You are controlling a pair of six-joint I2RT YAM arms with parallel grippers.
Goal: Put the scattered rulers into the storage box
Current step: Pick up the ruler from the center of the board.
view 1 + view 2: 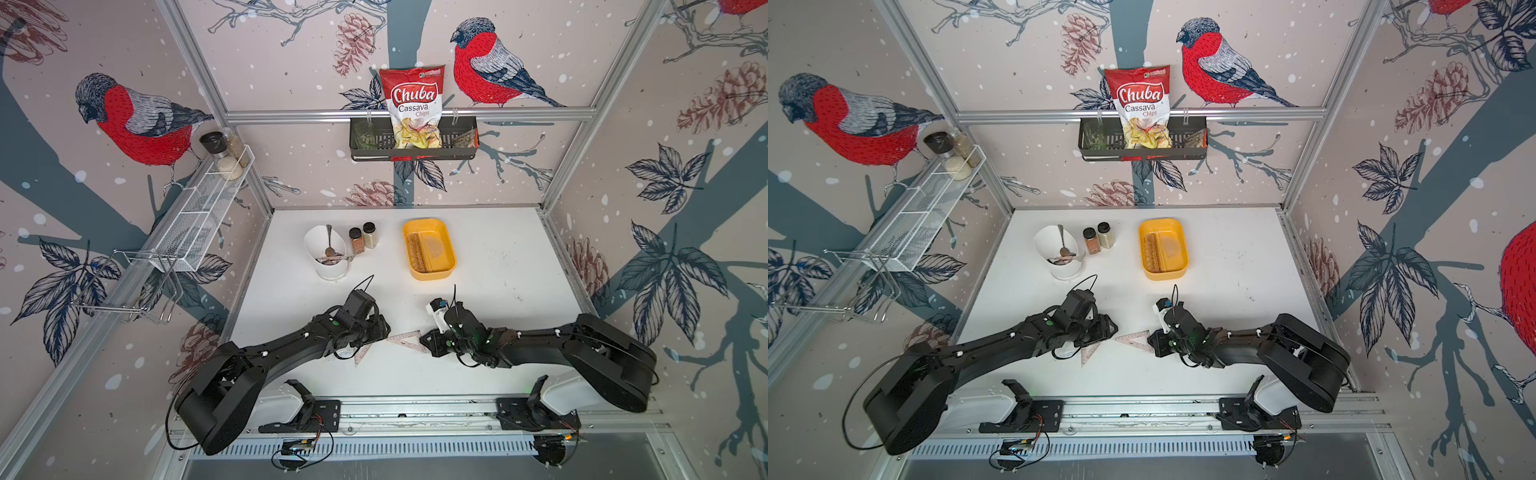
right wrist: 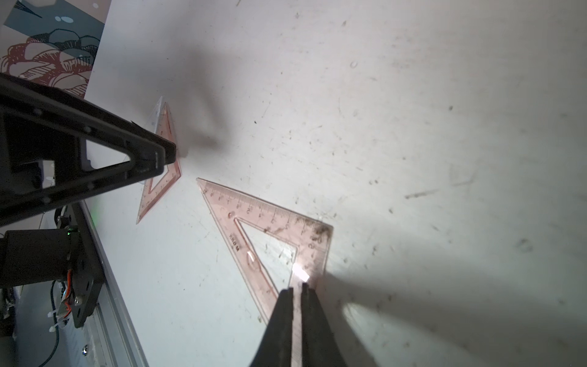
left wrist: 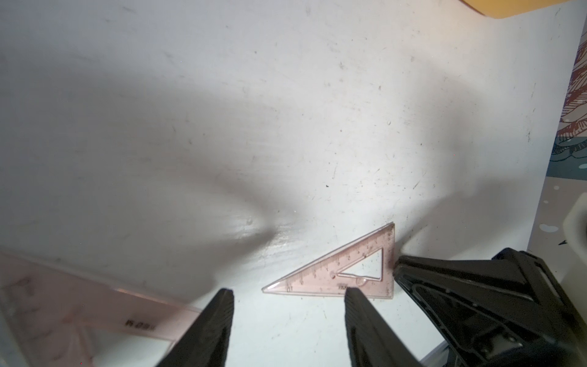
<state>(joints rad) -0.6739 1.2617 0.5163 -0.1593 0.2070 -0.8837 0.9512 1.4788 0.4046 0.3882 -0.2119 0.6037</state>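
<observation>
Two set squares [image 1: 405,335] lie on the table [image 1: 498,270] before the storage box [image 1: 432,275], a bowl [image 1: 330,272] leftward.

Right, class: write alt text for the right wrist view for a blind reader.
The right gripper pinches one edge of a pink set square on the white table. Beyond it, the left gripper covers part of a second set square.

Path to storage box [image 1: 432,275] seemingly open; bowl [image 1: 330,270] aside.
</observation>
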